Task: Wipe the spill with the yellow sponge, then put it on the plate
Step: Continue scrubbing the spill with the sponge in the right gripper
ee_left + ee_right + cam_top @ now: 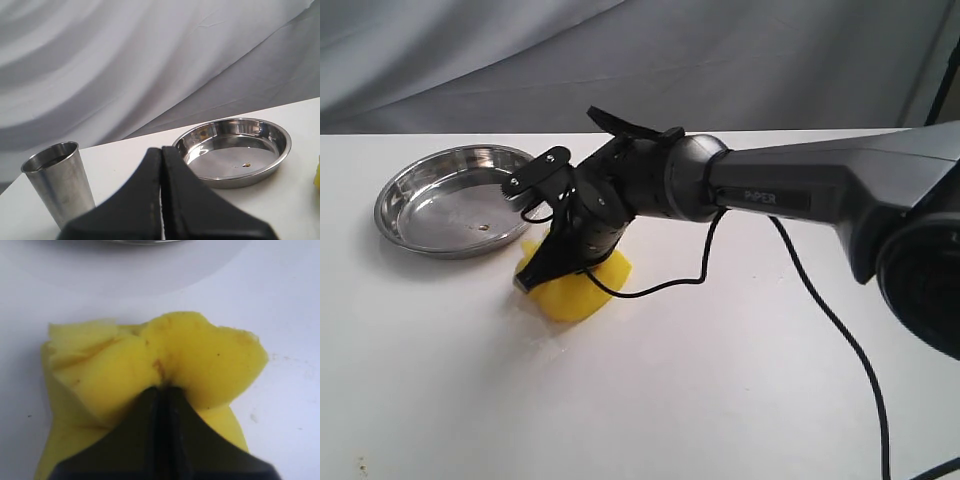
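Note:
My right gripper (pixel 542 272) reaches across to the left half of the table and is shut on the yellow sponge (pixel 576 296), pinching it into a deep fold while it presses on the white tabletop. In the right wrist view the sponge (pixel 210 355) bulges on both sides of the closed gripper (pixel 162 391), with a brown smear in its crease. The steel plate (pixel 392 205) lies just beyond the sponge to the left, holding only a tiny brown speck. No puddle of the spill shows, only faint specks on the table beside the sponge. My left gripper (pixel 161 150) is shut on nothing.
A steel cup (pixel 60 180) stands near the left gripper, to the side of the plate (pixel 220 165). A black cable (pixel 825 305) trails from the right arm over the table. A grey cloth backdrop hangs behind the table's far edge.

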You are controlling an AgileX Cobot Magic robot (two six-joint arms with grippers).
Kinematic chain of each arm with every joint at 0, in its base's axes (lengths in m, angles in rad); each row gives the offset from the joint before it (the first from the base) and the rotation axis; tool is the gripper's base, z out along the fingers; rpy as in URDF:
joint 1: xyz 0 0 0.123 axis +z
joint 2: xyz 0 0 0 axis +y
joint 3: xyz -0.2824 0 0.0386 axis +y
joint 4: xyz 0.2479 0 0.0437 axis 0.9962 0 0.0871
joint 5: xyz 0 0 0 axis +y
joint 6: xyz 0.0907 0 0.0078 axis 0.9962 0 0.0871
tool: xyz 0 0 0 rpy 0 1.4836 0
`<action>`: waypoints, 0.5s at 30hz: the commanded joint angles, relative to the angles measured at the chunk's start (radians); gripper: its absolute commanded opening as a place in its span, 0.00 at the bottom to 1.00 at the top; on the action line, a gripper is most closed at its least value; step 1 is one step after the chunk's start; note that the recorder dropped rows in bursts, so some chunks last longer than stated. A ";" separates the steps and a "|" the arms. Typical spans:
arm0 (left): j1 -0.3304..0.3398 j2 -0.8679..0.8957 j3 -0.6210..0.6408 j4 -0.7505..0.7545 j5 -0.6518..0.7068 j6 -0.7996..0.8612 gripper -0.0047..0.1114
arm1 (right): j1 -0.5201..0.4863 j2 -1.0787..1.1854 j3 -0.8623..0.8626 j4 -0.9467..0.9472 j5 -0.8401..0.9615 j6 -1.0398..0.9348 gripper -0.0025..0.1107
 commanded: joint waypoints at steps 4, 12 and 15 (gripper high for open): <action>-0.004 -0.004 0.004 -0.002 -0.011 -0.003 0.04 | -0.031 0.024 0.014 -0.043 0.061 0.023 0.02; -0.004 -0.004 0.004 -0.002 -0.011 -0.003 0.04 | 0.040 0.024 0.014 0.332 0.066 -0.304 0.02; -0.004 -0.004 0.004 -0.002 -0.011 -0.003 0.04 | 0.085 0.024 0.014 0.463 0.066 -0.424 0.02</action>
